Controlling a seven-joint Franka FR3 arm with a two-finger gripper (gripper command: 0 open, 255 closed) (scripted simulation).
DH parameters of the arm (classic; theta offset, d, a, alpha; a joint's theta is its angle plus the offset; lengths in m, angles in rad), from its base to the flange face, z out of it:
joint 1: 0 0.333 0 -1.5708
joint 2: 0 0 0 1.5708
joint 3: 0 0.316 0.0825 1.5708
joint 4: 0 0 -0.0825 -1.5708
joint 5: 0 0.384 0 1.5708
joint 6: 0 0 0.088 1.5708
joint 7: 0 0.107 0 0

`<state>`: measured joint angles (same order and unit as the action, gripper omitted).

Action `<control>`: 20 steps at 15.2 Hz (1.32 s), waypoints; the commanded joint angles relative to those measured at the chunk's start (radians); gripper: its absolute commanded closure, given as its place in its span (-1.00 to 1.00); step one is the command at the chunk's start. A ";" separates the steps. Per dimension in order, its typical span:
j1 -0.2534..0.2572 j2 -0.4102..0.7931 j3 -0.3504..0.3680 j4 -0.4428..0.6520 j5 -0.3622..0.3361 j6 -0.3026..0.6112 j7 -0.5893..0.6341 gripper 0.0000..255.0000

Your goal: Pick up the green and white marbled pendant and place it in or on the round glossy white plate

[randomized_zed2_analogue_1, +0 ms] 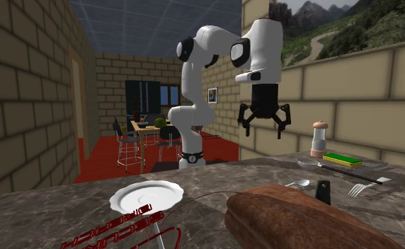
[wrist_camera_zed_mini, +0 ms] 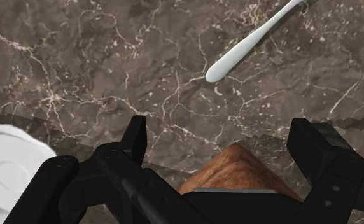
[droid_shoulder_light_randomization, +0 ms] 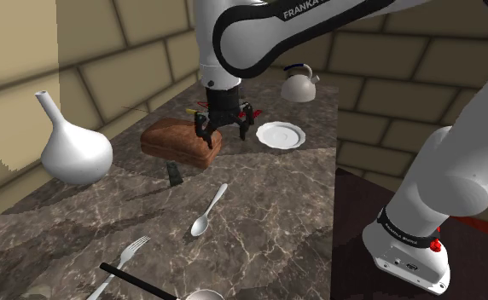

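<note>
Reaching step: the hand [droid_shoulder_light_randomization: 223,133], wide open and empty above the bread loaf [droid_shoulder_light_randomization: 178,141], must move over the small dark pendant [droid_shoulder_light_randomization: 174,175] on the loaf's near side and descend.

Shows the black gripper [droid_shoulder_light_randomization: 223,134] hanging, jaws apart, over a brown loaf's [droid_shoulder_light_randomization: 178,141] end nearest the white plate [droid_shoulder_light_randomization: 280,135]. Sets a small dark pendant [droid_shoulder_light_randomization: 174,175] just before the loaf, a white spoon [droid_shoulder_light_randomization: 209,210] nearer the camera, a white vase [droid_shoulder_light_randomization: 74,149] at the shoulder view's left, all on the dark marbled counter [droid_shoulder_light_randomization: 268,222].
</note>
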<state>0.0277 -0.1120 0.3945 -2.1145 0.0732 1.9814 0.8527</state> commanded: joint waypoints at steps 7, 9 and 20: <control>0.048 0.333 0.032 0.277 -0.138 0.053 0.260 -1.00; 0.072 0.417 0.024 0.362 -0.172 0.051 0.314 -1.00; 0.135 0.619 -0.011 0.523 -0.242 0.092 0.414 -1.00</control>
<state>0.1615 0.5004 0.3848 -1.5887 -0.1665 2.0644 1.2648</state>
